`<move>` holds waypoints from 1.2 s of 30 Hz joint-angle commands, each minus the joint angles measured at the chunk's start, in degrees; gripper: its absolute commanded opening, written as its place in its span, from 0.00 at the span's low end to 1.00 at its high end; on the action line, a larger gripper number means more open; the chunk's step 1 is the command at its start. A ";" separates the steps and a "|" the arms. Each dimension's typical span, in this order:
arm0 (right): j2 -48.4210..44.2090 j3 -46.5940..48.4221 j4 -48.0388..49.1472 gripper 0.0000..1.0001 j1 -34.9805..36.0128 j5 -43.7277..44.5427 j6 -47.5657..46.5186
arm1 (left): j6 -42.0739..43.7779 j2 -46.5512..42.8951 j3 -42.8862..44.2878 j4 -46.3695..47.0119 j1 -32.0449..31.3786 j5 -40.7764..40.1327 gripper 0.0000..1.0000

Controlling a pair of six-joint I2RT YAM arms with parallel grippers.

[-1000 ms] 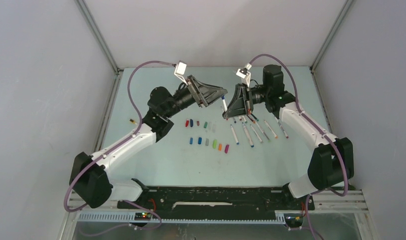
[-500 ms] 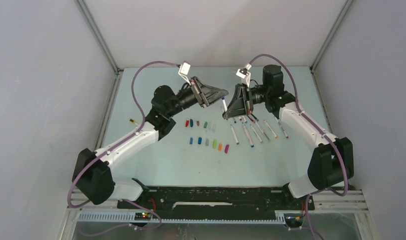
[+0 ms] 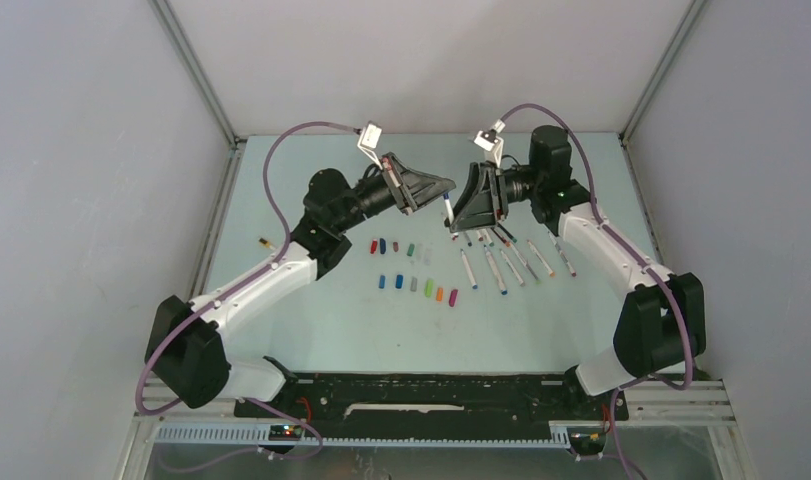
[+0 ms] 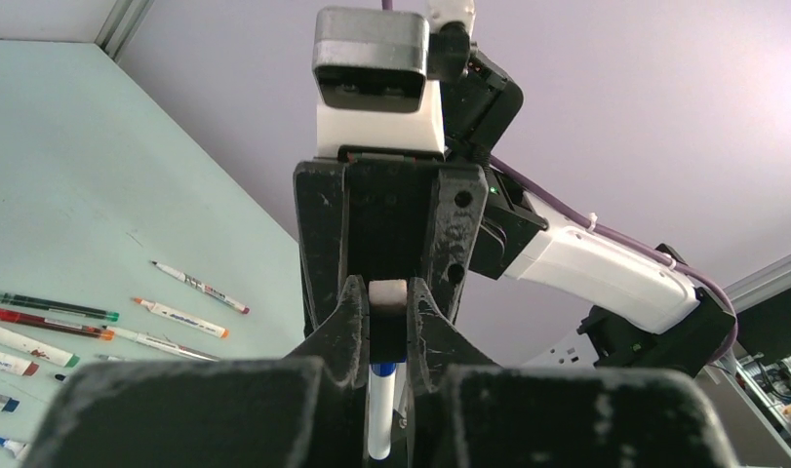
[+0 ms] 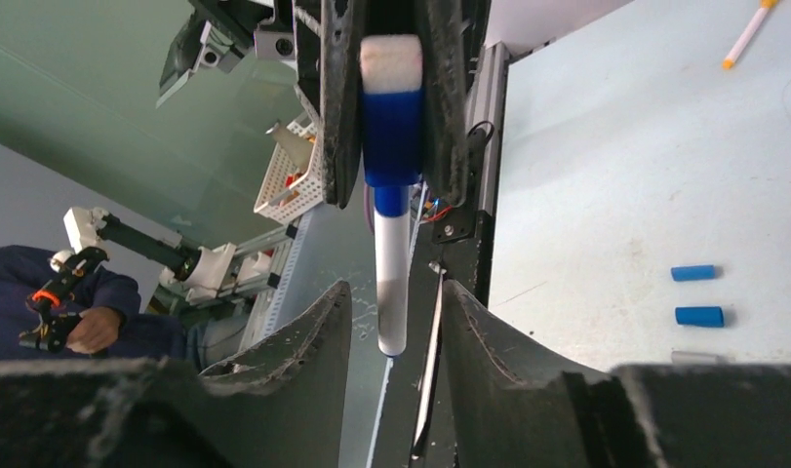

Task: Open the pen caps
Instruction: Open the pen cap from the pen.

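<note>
While my left gripper (image 5: 393, 195) squeezed the blue pen cap (image 5: 392, 136) tight, my right gripper (image 5: 392, 297) stood a little open around the white pen barrel (image 5: 392, 263). Other pen caps (image 3: 413, 285) lay in rows on the table (image 3: 311, 330), beside the pens (image 3: 508, 265).

We see a pale green surface (image 3: 311, 330). On it, coloured caps (image 3: 429, 287) lie in two short rows at the middle, white pens (image 3: 494, 270) fan out just right of them, and one pen lies alone, well apart at the left.
</note>
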 commanded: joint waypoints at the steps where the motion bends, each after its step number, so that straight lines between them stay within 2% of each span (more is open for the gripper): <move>1: 0.65 0.53 11.50 0.41 -1.31 -0.99 10.33 | 1.12 -0.53 3.22 1.72 -0.54 0.14 0.00; 12: 0.87 0.55 12.48 0.33 -0.84 0.84 12.48 | 1.00 0.30 3.20 2.80 -0.75 0.22 0.00; 15: 0.87 0.53 12.17 0.25 -0.78 1.21 12.54 | 0.77 0.64 3.29 3.32 -0.73 0.39 0.00; 19: 0.77 0.53 10.39 0.00 -0.30 1.21 11.17 | 2.10 0.45 3.53 3.23 -0.71 -0.11 0.00; 24: 0.51 0.46 1.46 0.00 0.69 -0.95 2.55 | 7.80 -2.70 3.51 3.71 2.01 -8.93 0.00; 29: -0.29 0.44 -10.86 0.00 1.46 -0.52 -8.13 | 7.67 -2.34 7.61 8.05 8.20 -13.34 0.00; 31: -0.40 -0.80 -8.48 0.00 1.58 -0.49 -7.17 | 7.88 -1.83 9.47 8.39 9.64 -14.55 0.00; 33: -0.52 -3.36 -1.95 0.00 1.78 -0.37 -3.15 | 7.67 -1.78 10.41 8.71 10.30 -16.01 0.00; 36: -0.87 -4.17 -4.28 0.00 1.61 0.98 -7.29 | 7.53 -2.02 10.61 8.21 10.84 -16.15 0.00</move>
